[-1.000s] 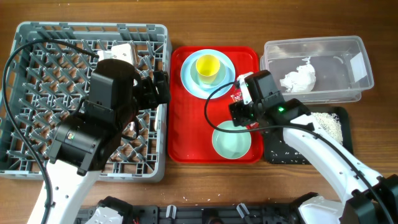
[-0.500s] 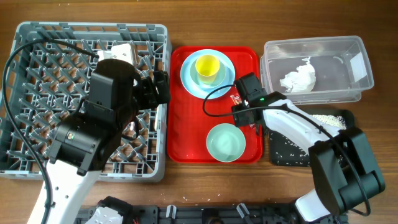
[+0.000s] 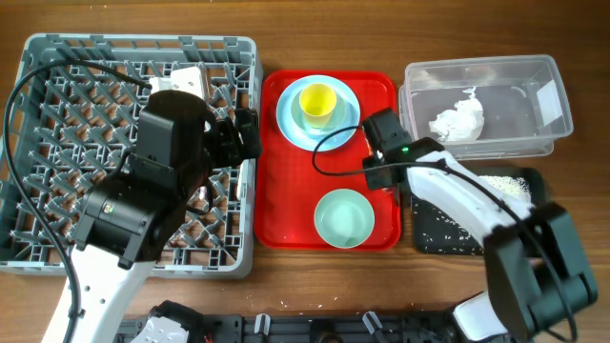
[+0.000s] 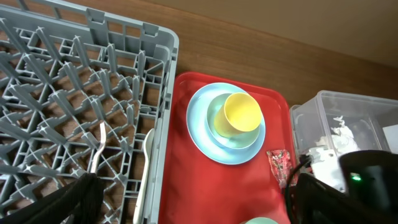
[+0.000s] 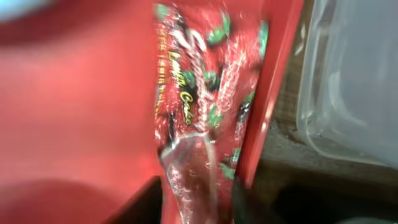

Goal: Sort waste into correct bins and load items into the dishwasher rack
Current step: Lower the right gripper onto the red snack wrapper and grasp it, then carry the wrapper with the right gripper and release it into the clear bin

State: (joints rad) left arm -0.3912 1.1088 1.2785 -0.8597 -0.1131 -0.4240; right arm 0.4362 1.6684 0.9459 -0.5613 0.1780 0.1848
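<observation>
The shiny red snack wrapper lies at the right rim of the flat red tray. My right gripper is closing on its clear near end, a dark finger on each side. From the left wrist the wrapper shows beside the right arm. A yellow cup stands on the light blue plate, and the mint-green bowl sits nearer on the tray. My left gripper hangs open over the grey dishwasher rack, where a white fork and spoon lie.
The clear tub at the right holds a crumpled white napkin. In front of it the black tray holds beige crumbs. The right arm crosses over that tray. The left arm covers the middle of the rack.
My right gripper moved down to the wrapper and its jaws closed partway onto it. The bowl shifted slightly left. The left arm stayed still.
</observation>
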